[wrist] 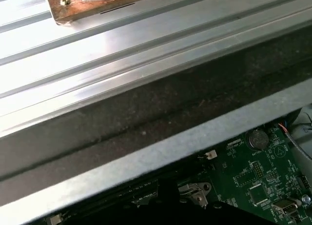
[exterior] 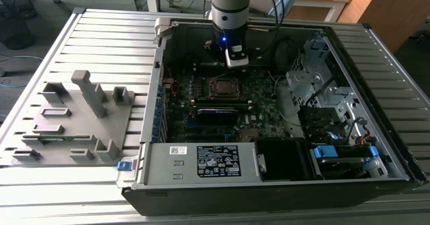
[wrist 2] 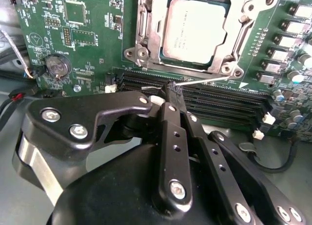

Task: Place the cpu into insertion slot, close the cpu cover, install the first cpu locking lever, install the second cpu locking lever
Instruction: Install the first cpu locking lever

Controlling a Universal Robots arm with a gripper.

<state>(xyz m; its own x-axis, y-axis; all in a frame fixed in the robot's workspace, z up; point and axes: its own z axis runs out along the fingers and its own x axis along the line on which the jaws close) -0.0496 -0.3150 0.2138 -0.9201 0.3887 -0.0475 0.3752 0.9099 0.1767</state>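
Observation:
The cpu (wrist 2: pixel 195 30), a flat silver-grey square, lies in the insertion slot (exterior: pixel 225 86) on the green motherboard. The cpu cover (wrist 2: pixel 151 37), a silver frame, lies flat around it with the chip showing through its window. A thin silver locking lever (wrist 2: pixel 204 79) runs along the socket's edge nearest the gripper. My gripper (wrist 2: pixel 173 87) has its black fingers closed together on the free end of that lever. In the exterior view the gripper (exterior: pixel 236 64) hangs inside the open computer case, just beyond the socket.
Black memory slots (wrist 2: pixel 219 100) run between the gripper and the socket, and a coin battery (wrist 2: pixel 57 66) sits on the board. A white-labelled power supply (exterior: pixel 218 160) and drive cages (exterior: pixel 323 91) fill the case. A grey fixture (exterior: pixel 74 119) lies on the slatted table (exterior: pixel 100 39).

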